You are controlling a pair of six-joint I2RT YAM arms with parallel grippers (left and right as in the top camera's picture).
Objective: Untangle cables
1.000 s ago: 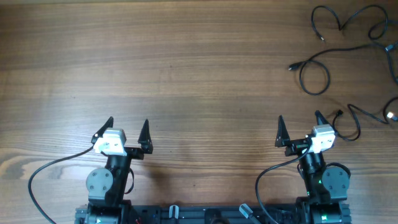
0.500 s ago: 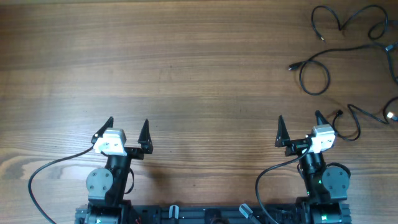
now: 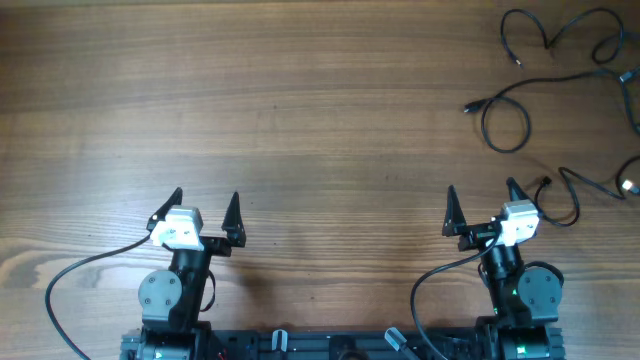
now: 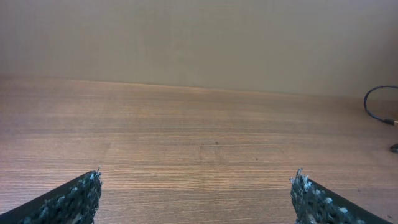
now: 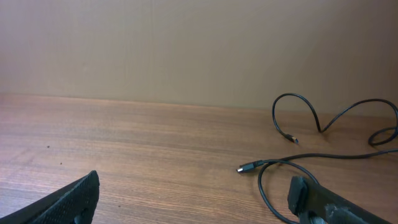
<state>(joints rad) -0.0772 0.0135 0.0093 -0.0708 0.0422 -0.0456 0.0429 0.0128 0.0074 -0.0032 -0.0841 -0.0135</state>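
Black cables (image 3: 468, 107) lie loose (far right) on wooden table (image 3: 300, 100).

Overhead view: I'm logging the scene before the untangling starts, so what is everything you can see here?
cables: at least three separate strands, black, far right corner of the table, some running off the frame edge
table: one, brown wood, fills the view
left arm: one, black and grey, near edge
right arm: one, black and grey, near edge
left hand: one, black fingers on a white mount, open and empty, over bare wood
right hand: one, same colours, open and empty, just short of the nearest cable
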